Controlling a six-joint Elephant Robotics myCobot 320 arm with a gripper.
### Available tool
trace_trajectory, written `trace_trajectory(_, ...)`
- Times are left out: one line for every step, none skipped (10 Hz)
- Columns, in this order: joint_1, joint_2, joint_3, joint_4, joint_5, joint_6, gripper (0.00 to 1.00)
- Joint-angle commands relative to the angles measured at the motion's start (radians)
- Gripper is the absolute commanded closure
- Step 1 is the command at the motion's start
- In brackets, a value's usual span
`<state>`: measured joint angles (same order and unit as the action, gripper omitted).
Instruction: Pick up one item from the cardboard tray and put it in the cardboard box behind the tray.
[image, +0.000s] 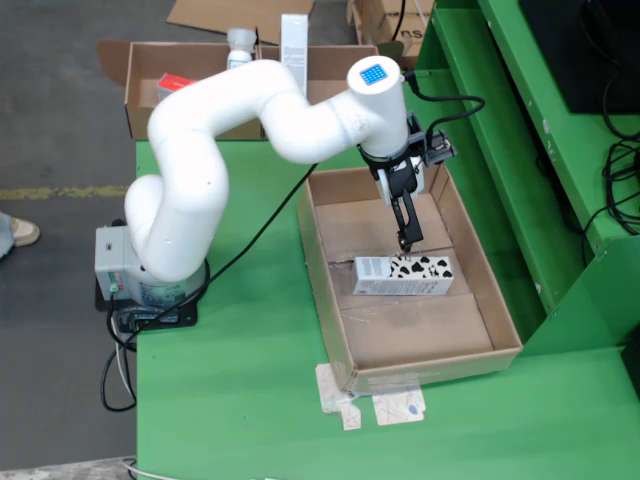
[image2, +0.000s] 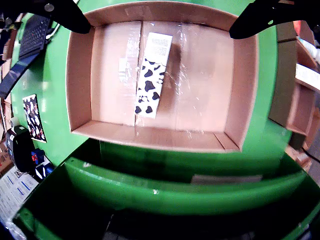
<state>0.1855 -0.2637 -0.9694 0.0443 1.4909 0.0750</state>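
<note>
In the fixed view the white arm (image: 230, 150) reaches from its base at the left edge of the green counter (image: 240, 380) over a shallow cardboard tray (image: 335, 300), and its black gripper (image: 404, 240) hangs point-down well above the tray and the one item there: a white carton with black cow patches (image: 404, 276) lying flat on its side across the tray floor. The gripper tip only appears close to the carton's upper edge; how high it hangs cannot be told from this view. In the gripper-mounted view the two dark fingers (image2: 67, 15) enter at the top corners, spread wide apart with nothing between them, and the carton (image2: 151, 75) lies below them, lengthwise near the middle of the tray (image2: 150, 137), its printed end up and cow-patched end down. Behind the tray, in the fixed view, an open cardboard box (image: 145, 85) stands off the counter's far edge, holding a red-and-white item (image: 172, 84).
</note>
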Motion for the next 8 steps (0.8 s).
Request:
trace_trajectory(0.123,-0.577,0.969,0.100,-0.171,0.004,0.00)
trace_trajectory(0.123,-0.577,0.969,0.100,-0.171,0.004,0.00)
trace_trajectory(0.234,-0.726,0.969,0.468,-0.537,-0.099,0.00)
trace_trajectory(0.254,-0.740,0.969,0.468,-0.537,0.126,0.00)
trace_trajectory(0.229,-0.788,0.969,0.468,-0.538,0.019,0.00)
trace_trajectory(0.229,-0.788,0.969,0.468,-0.537,-0.012,0.00)
trace_trajectory(0.229,-0.788,0.969,0.468,-0.538,-0.039,0.00)
trace_trajectory(0.226,-0.796,0.969,0.468,-0.538,-0.059,0.00)
